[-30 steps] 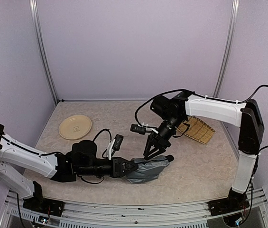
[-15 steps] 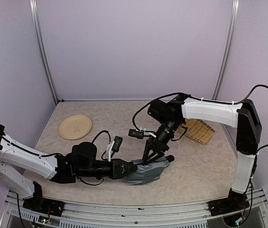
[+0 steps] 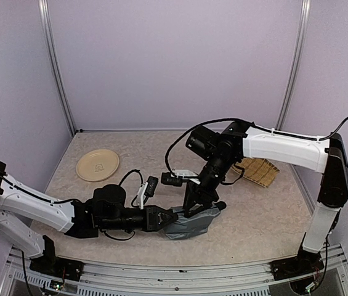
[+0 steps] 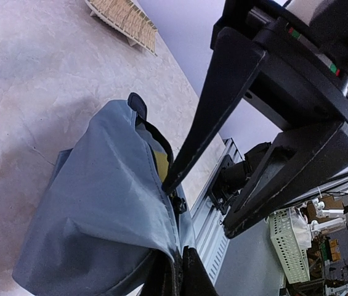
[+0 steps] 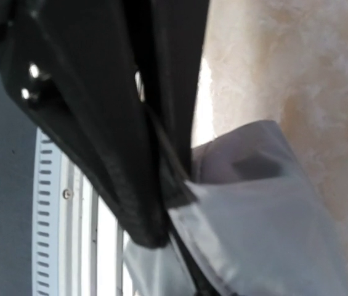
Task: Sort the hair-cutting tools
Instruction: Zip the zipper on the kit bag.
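the hair-cutting tools cannot be made out in any view. only a yellow patch (image 4: 159, 164) is seen inside the mouth of the grey zip pouch (image 3: 192, 224), and a black rounded end (image 3: 219, 205) shows at its far corner. the pouch is held up off the tabletop (image 3: 254, 216) near the front edge. its left edge is pinched by the clenched left tool (image 3: 169, 219). the right tool (image 3: 197, 205) is held spread apart at the mouth, one finger (image 4: 214, 105) tipped into the opening, so the mouth is blocked from above. a beige plate (image 3: 82, 168) and a slatted mat (image 3: 257, 171) are set well apart behind.
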Tool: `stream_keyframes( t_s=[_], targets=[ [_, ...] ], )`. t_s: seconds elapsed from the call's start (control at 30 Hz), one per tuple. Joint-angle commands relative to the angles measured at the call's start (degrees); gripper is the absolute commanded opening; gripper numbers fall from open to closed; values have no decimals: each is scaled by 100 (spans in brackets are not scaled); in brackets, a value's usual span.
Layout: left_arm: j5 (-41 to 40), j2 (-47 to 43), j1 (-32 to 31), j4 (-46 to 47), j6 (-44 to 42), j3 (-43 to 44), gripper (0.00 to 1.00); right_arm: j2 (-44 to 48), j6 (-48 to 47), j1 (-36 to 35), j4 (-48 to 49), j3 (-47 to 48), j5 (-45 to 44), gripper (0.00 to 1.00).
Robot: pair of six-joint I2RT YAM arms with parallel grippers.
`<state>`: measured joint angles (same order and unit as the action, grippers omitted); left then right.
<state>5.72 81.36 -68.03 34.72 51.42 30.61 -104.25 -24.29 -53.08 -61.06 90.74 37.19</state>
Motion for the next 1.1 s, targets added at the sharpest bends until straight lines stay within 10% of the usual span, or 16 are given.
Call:
stream_keyframes(
  t_s=[0.0, 0.6, 1.07],
  targets=[
    [-59, -33, -32, 395, -1, 156, 0, -108, 39, -146, 81, -24, -326, 36],
    [-26, 2, -23, 319, -57, 131, 0, -141, 80, -205, 147, 116, -786, 1],
    [-823, -405, 177, -1338, 153, -215, 0, 318, -171, 175, 298, -744, -1587, 0]
  ],
)
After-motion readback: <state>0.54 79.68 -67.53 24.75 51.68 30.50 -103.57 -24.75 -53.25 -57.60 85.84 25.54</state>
